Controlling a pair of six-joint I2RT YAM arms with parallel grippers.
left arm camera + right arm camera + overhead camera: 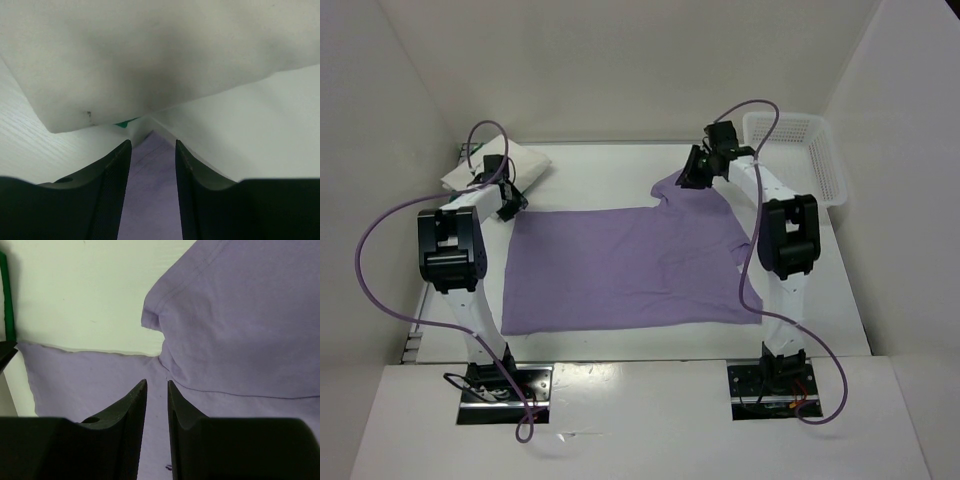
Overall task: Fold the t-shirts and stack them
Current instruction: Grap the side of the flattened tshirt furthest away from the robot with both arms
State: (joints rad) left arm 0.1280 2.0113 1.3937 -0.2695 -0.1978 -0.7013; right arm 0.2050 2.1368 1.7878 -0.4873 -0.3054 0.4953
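The lavender t-shirt [630, 265] lies spread flat across the middle of the table, one sleeve [200, 305] bunched at its back right. A folded white t-shirt [500, 170] sits at the back left, and a sliver of the green t-shirt [125, 123] shows under its edge. My left gripper [510, 205] hangs over the lavender shirt's back left corner, right beside the white shirt [150, 55]. It [152, 142] is open, with lavender cloth [152, 195] showing below the gap. My right gripper [695, 175] is open over the shirt by the sleeve, its jaws [157, 382] narrowly apart and gripping nothing.
A white lattice basket [800, 160] stands at the back right, just beyond the right arm. White walls close in the table on the left, right and back. Both arms' cables loop above the table sides.
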